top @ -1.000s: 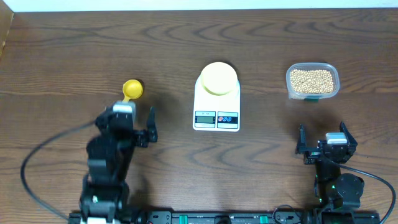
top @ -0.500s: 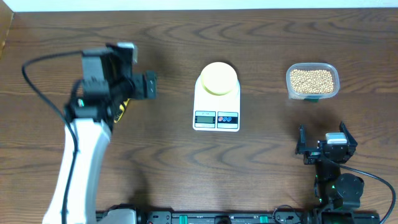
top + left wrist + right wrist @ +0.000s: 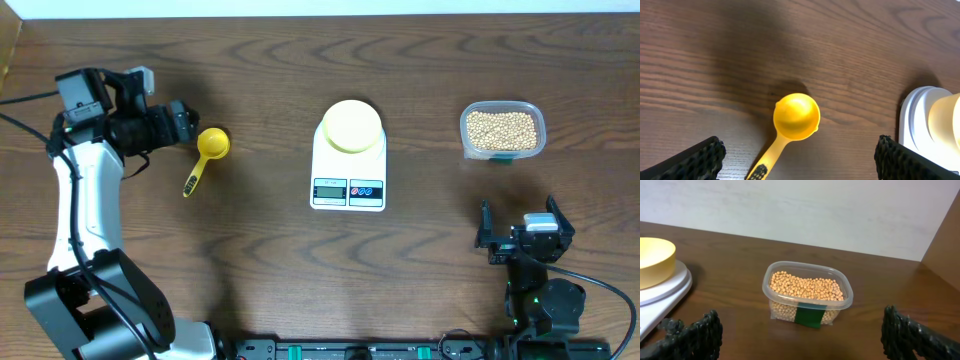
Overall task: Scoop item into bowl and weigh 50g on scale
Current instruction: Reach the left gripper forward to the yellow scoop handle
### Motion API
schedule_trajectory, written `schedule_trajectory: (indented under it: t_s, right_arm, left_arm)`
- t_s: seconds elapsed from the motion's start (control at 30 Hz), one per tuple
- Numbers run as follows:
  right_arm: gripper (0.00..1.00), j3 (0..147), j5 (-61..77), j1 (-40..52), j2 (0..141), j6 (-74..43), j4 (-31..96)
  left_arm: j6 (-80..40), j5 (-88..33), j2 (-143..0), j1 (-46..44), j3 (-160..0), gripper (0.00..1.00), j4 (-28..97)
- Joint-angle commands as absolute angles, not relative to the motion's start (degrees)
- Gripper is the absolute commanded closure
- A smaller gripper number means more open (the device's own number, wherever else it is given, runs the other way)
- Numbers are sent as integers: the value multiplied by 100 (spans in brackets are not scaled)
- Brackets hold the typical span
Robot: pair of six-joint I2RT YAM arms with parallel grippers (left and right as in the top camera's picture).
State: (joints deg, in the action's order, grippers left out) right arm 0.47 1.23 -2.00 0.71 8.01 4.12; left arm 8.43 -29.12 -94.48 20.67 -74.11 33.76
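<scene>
The beans (image 3: 502, 127) fill a clear plastic container (image 3: 466, 133) at the far right; they also show in the right wrist view (image 3: 807, 287). The pale yellow-green bowl (image 3: 351, 125) stands empty on the white scale (image 3: 348, 172) at the table's centre. A yellow scoop (image 3: 212, 143) lies left of the scale, its handle pointing toward the front. My left gripper (image 3: 186, 122) is open and empty, just left of the scoop's cup. In the left wrist view the scoop (image 3: 796, 116) lies between the open fingers (image 3: 800, 159). My right gripper (image 3: 523, 232) is open and empty, in front of the container.
The left arm reaches along the far left side of the table. The table's back edge (image 3: 320, 14) runs behind the scale. The scale (image 3: 665, 287) and bowl (image 3: 652, 260) lie left of the container (image 3: 807, 311) in the right wrist view.
My left arm has swung from the front left up and out to the far left, uncovering the scoop. Its gripper now faces the scoop's cup. The right arm has not moved.
</scene>
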Motion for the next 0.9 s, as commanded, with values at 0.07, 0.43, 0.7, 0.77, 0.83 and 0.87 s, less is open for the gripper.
schedule_trajectory:
  t_s: [0.07, 0.43, 0.7, 0.77, 0.83, 0.87]
  right_arm:
    - [1, 32, 78, -150, 43, 843, 429]
    - [1, 32, 78, -150, 43, 843, 429]
    - [1, 32, 78, -150, 43, 843, 429]
    - [1, 32, 78, -150, 43, 843, 429]
    - [1, 32, 78, -150, 43, 843, 429]
    - [1, 32, 78, -150, 43, 843, 429]
  left_arm:
    - [1315, -3085, -9489, 2132, -7498, 2, 3096]
    - [2333, -2867, -10217, 2086, -7498, 4, 2515]
    - [2010, -1380, -10801, 1643, -7498, 9, 2167]
    - [2005, -1111, -10908, 1522, -7498, 9, 2123]
    - [2005, -878, -11021, 1433, -7498, 13, 2104]
    - [2003, -762, -11078, 1406, -7498, 15, 2102]
